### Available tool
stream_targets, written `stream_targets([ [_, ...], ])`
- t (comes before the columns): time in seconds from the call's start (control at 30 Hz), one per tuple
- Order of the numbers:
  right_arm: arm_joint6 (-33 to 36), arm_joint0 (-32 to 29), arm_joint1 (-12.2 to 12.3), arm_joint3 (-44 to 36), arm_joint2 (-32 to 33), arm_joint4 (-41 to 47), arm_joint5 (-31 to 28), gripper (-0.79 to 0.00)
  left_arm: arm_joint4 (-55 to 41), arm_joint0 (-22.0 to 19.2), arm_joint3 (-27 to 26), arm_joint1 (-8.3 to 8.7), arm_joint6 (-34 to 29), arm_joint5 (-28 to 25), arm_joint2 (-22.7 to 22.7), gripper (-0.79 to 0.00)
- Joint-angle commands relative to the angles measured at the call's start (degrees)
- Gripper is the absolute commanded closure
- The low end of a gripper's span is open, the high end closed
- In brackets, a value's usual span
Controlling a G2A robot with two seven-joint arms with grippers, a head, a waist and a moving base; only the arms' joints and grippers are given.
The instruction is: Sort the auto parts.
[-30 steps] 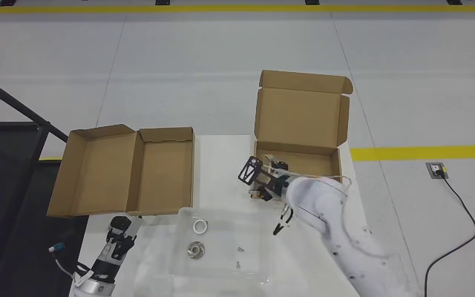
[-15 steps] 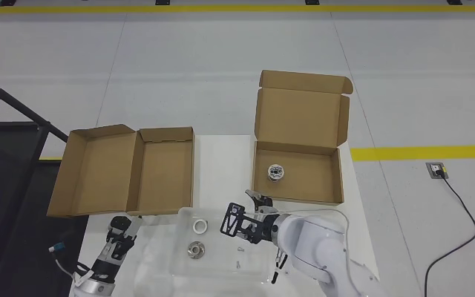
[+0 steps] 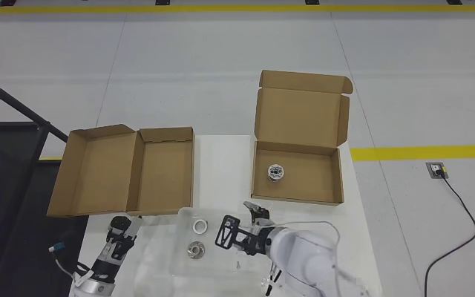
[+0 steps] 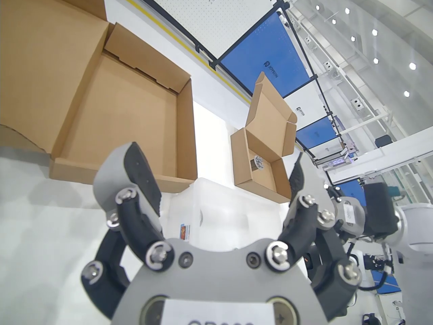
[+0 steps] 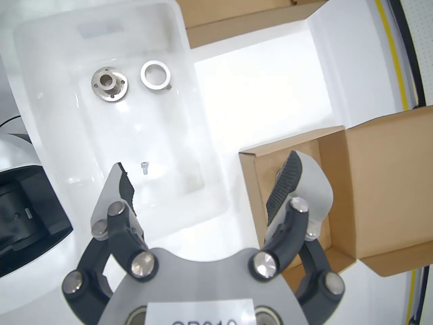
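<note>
flange [image 5: 109, 84], ring [image 5: 155, 76], bolt [image 5: 144, 168] in bin [image 5: 135, 25]

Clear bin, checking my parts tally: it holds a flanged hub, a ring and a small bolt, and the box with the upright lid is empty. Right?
One error: the box with the upright lid holds one round metal part, as the top view shows. The clear bin does hold the flanged hub, ring and small bolt.
</note>
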Motion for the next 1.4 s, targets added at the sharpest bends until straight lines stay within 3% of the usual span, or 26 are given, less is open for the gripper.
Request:
stream_targets([
  [0.0, 3.12, -1.3, -0.35, -0.56, -2.18, -1.06, 3.47, -0.785, 0.0, 0.0, 0.0, 0.0, 0.0, 0.0, 0.0, -0.785],
  [0.17, 9.79, -2.17, -1.81, -0.31, -7.25, -5.55, 13.43, -0.785, 0.0, 0.0, 0.0, 0.0, 0.0, 0.0, 0.0, -0.785],
  [0.23, 11.08, -1.62, -2.37, 0.21, -8.64, -5.59, 14.31, -0.613, 0.0, 0.0, 0.0, 0.0, 0.0, 0.0, 0.0, -0.785],
  [0.33, 12.49, -0.44, -3.05, 1.35, -9.19, -3.68, 14.23, -0.505, 0.0, 0.0, 0.0, 0.0, 0.0, 0.0, 0.0, -0.785],
  [0.57, 12.39, 2.71, -4.23, 7.24, -7.98, 2.2, 13.1, -0.499, 0.0, 0.0, 0.0, 0.0, 0.0, 0.0, 0.0, -0.785],
  [0.8, 10.83, 4.56, -5.02, 13.54, -7.97, 7.09, 10.24, -0.425, 0.0, 0.0, 0.0, 0.0, 0.0, 0.0, 0.0, -0.785],
  [0.93, 11.22, 5.64, -5.55, 16.33, -8.59, 9.09, 9.32, -0.465, 0.0, 0.0, 0.0, 0.0, 0.0, 0.0, 0.0, -0.785],
  [1.1, 10.52, 7.58, -6.33, 21.07, -8.93, 11.65, 9.23, -0.403, 0.0, 0.0, 0.0, 0.0, 0.0, 0.0, 0.0, -0.785],
  [1.37, 8.46, 11.07, -7.38, 28.88, -9.75, 14.18, 6.48, -0.388, 0.0, 0.0, 0.0, 0.0, 0.0, 0.0, 0.0, -0.785],
])
